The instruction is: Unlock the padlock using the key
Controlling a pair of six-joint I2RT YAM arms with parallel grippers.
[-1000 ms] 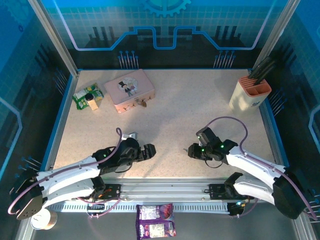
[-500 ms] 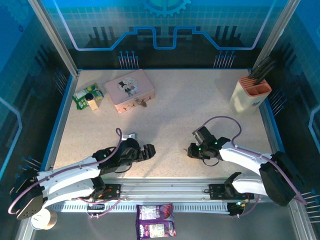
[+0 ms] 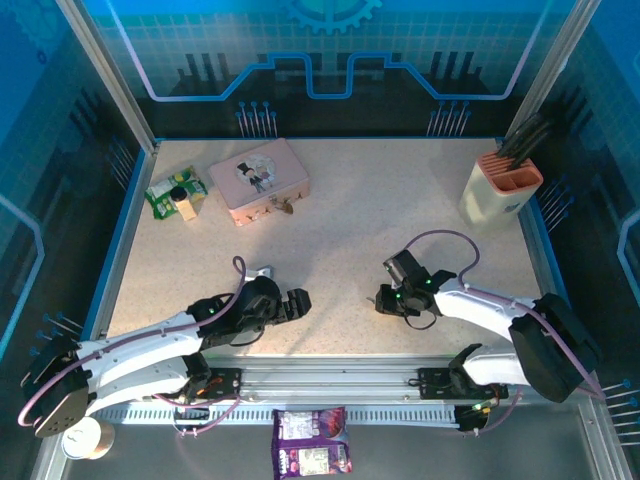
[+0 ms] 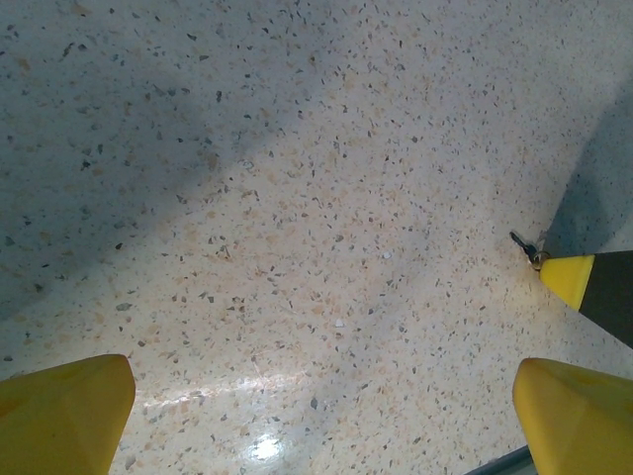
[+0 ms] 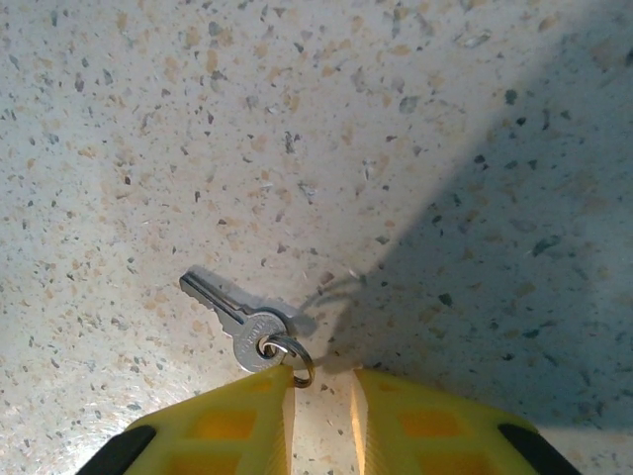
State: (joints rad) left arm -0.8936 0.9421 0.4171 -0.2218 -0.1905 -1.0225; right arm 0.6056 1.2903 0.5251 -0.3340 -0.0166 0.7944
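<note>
Hovering low, apparently to lift the key (image 5: 237,315), the right hand (image 5: 321,396) is narrow at its ring (gripping or not, I cannot tell); the left hand (image 4: 321,416), near the key, gapes wide.

Counter (image 3: 350,230): beige, flecked with dark and tan speckles. Key (image 5: 235,317): silver-grey, with a matching ring. Left fingers (image 4: 59,416) and right fingers (image 5: 218,435): yellow. Tin (image 3: 258,180): pink, printed figure on lid. Padlock (image 3: 286,208): brass-gold. Utensil holder (image 3: 500,190): cream, orange top.
</note>
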